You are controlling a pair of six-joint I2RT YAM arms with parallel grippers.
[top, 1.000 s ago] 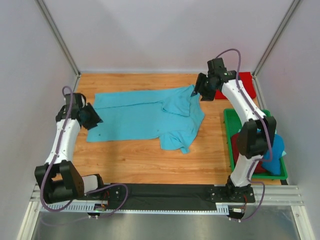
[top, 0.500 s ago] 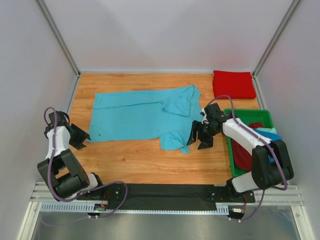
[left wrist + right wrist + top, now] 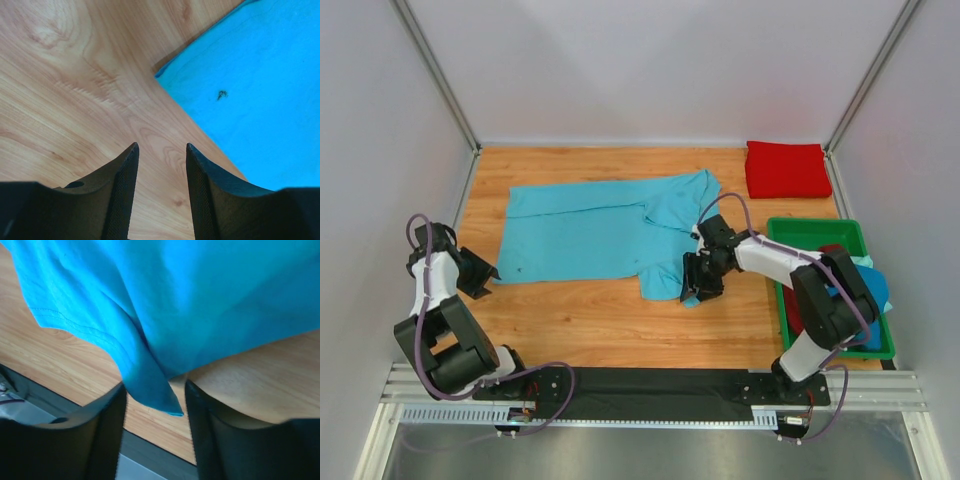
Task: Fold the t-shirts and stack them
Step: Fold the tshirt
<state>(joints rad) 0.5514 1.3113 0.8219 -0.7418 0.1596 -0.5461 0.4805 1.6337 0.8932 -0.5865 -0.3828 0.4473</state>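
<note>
Here's the turquoise t-shirt (image 3: 600,232), lying spread across the middle of the wooden worktop (image 3: 590,320). Its left part is flat, while the right part is rumpled, with a fold turned over on itself.

Over on the left, the left fingers (image 3: 480,272) sit low, just off the shirt's near-left corner. The left wrist view shows those left fingers (image 3: 122,185) spread apart with only bare wood between them. The turquoise t-shirt (image 3: 250,100) lies just ahead and to the right, its corner pointing toward the gap. They hold nothing.

On the right, the right fingers (image 3: 702,282) are down at the shirt's near-right edge, where the cloth bunches up. From the right wrist, the right fingers (image 3: 107,432) are spread, and a drooping corner of the turquoise t-shirt (image 3: 160,315) hangs down into the gap between them. Wood shows through beside that corner, so the cloth sits between the fingers without being squeezed.

At the far right corner of the worktop, a red t-shirt (image 3: 787,168) lies folded in a neat rectangle, well apart from the turquoise one. Just in front of it is the green tray (image 3: 815,224), at the right edge. It holds dark red cloth (image 3: 790,300) and blue cloth (image 3: 877,292), both partly hidden behind the right arm.
</note>
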